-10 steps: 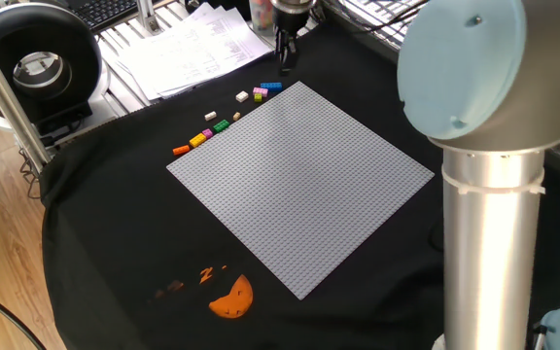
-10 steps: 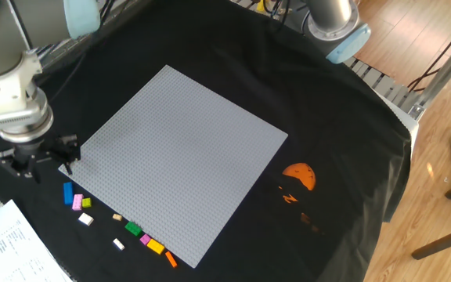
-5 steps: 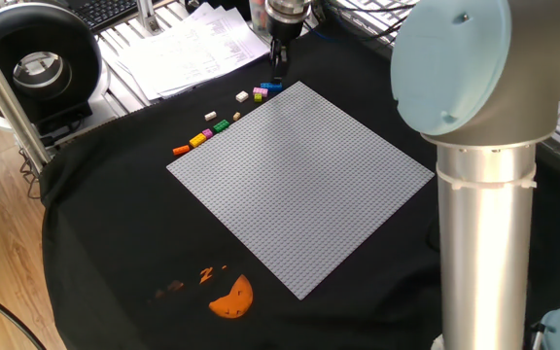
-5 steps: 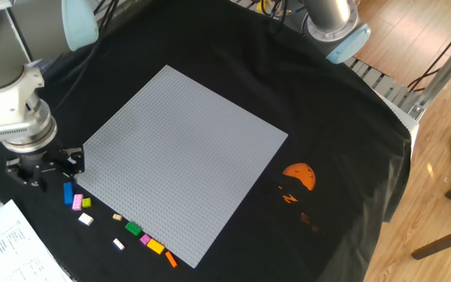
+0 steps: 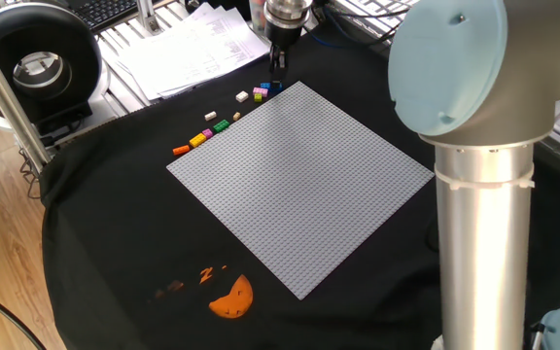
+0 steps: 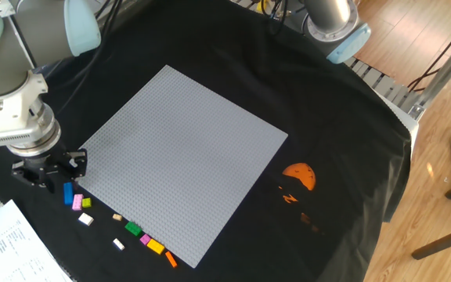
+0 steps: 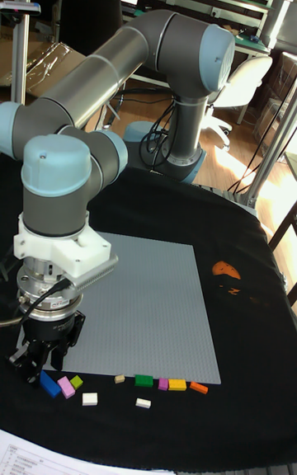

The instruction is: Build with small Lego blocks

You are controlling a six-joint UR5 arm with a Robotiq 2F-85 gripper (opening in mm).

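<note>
While the hand (image 6: 50,174) hangs low over the blue brick (image 6: 68,193) at the row's end, fingers spread w/ nothing held, the small Lego blocks (image 7: 124,383) lie on black cloth (image 5: 115,243) along one edge of the grey baseplate (image 6: 178,157). Pink (image 6: 77,201) & yellow-green (image 6: 86,203) sit just beside blue; white, tan, green, yellow, orange (image 6: 171,260) trail off. Orange print (image 6: 300,175) is well apart, across the plate.

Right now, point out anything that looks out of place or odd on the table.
Nothing stands out. The small Lego blocks lie loose along one edge of the grey baseplate, none on it yet. The gripper hovers by the blue block.
</note>
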